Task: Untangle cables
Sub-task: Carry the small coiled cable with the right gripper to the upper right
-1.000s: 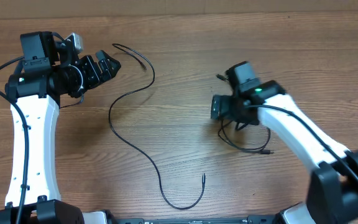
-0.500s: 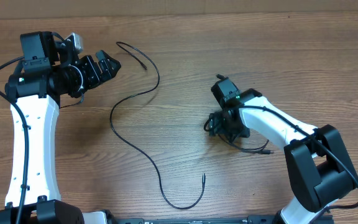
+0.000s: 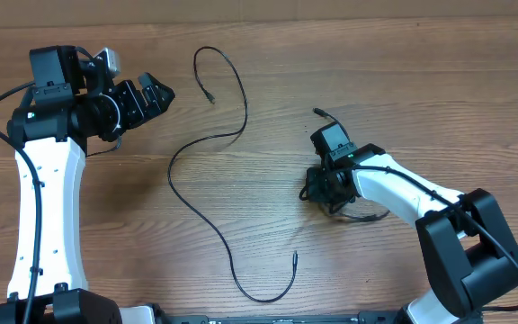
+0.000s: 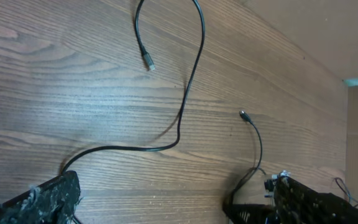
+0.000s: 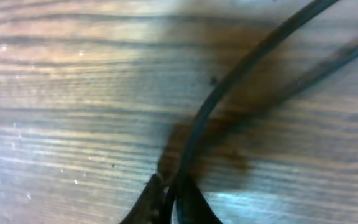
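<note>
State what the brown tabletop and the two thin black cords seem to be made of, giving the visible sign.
Brown tabletop: wood or wood-look laminate, smooth with some sheen; grain lines run along it. Long thin black cord and short thin black cord: probably rubber or plastic sheathing, matte; both bend in loose curves.

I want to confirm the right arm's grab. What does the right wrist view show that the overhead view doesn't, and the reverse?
Only the right wrist view: the right gripper close up, its jaws pinched shut on the short cable just above the wooden table. Only the overhead view: the long cable lying apart in a loose winding curve, the short cable's free plug end, and the left gripper open, holding nothing. Both: the short cable and the table.
</note>
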{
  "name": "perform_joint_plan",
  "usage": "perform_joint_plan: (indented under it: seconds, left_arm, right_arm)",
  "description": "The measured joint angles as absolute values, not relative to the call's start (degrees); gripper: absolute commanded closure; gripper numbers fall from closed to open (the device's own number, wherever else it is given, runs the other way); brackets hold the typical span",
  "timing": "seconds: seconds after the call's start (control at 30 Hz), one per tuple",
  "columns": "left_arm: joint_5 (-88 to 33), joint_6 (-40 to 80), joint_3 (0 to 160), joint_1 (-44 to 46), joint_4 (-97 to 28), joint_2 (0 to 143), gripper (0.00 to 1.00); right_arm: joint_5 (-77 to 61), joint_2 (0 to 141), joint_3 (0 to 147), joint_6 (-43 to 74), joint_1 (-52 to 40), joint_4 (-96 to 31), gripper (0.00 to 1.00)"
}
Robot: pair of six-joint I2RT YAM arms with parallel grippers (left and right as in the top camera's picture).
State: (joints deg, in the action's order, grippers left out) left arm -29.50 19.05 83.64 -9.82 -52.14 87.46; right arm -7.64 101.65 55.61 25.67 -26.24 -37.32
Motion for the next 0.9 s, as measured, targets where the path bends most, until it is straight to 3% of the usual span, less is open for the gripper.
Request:
perform_joint_plan:
  seconds: [0.33, 0.67, 0.9]
  left_arm:
    - [-29.5, 19.0, 83.6, -9.8, -52.1, 87.5, 0.01]
    - [-29.5, 19.0, 83.6, -9.8, -52.1, 87.5, 0.01]
    - [-29.5, 19.0, 83.6, -9.8, -52.1, 87.5, 0.0]
  right_arm:
    - [-9.2, 104.1, 60.5, 25.4, -24.4, -45.3, 0.96]
    - [-9.2, 105.1, 83.4, 21.8, -19.3, -56.6, 0.96]
    - [-9.5, 105.1, 97.2, 13.1, -8.8, -55.6, 0.96]
